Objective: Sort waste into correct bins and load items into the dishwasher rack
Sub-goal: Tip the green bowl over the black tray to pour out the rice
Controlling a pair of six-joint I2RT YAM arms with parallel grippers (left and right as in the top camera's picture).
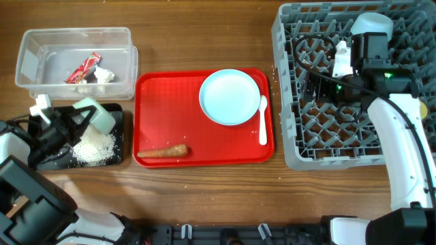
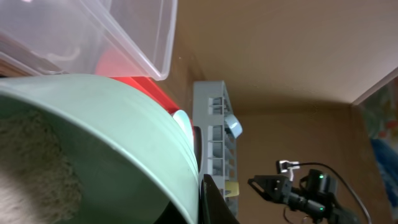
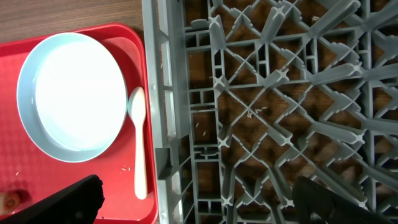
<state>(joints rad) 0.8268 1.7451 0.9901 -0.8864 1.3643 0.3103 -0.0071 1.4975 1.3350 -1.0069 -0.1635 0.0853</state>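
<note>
**Left hand pinches green bowl over black tray; right hand spread above rack**

Left hand (image 1: 76, 122) pinches the rim of the smooth pale green bowl (image 1: 97, 114), which is tilted over the shallow black tray (image 1: 118, 129). Grainy rice crumbs (image 1: 94, 150) are heaped on the tray. Right hand (image 3: 196, 183) is spread wide, holding nothing, above the grey lattice rack (image 1: 289, 136). Bench (image 1: 204, 197) is brown wood grain. Glossy red tray (image 1: 163, 102) carries the round blue plate (image 1: 230, 96), white spoon (image 1: 263, 119) and carrot piece (image 1: 163, 152). Clear tub (image 1: 75, 30) holds the crumpled wrapper (image 1: 83, 68).

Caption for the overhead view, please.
Left gripper holds the pale green bowl over rice crumbs on the black tray; right gripper open above the rack.
</note>
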